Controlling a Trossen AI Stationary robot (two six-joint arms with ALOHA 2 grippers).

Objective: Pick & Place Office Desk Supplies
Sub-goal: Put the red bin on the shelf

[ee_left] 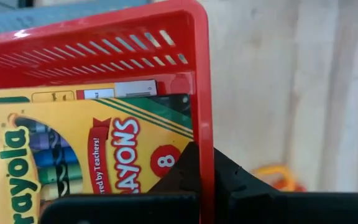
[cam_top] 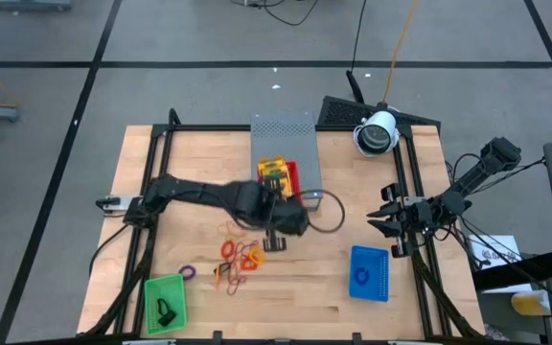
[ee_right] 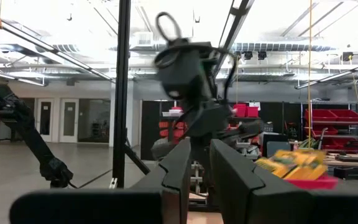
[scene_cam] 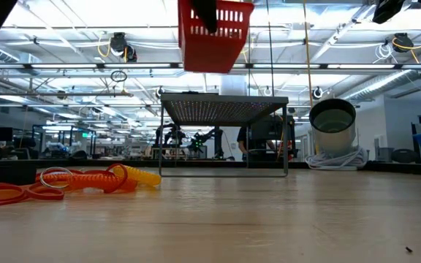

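Observation:
A red mesh tray (cam_top: 292,178) hangs high above the table's middle, just in front of the grey perforated box (cam_top: 286,142), with my left gripper (cam_top: 281,199) shut on it. A yellow-and-green crayon packet (ee_left: 73,155) lies inside the tray. Orange and red rubber bands (cam_top: 241,257) lie loose on the wood near the front, and a purple one (cam_top: 188,271) lies to their left. My right gripper (cam_top: 383,213) waits at the table's right edge, raised, with a narrow gap between its fingers and nothing in it. My left gripper holds the red tray by one side wall (ee_left: 205,143), near a corner of the rim. One finger (ee_left: 179,177) is inside the tray beside the crayon packet and the other finger (ee_left: 238,183) is outside. The fingers come steeply from above. The tray (scene_cam: 214,33) hangs clear of the table, roughly level.
A green tray (cam_top: 164,302) with a dark clip stands at the front left. A blue tray (cam_top: 370,273) with a blue band stands at the front right. A white cylinder (cam_top: 377,132) sits at the back right. Bare wood lies between the loose bands and the blue tray.

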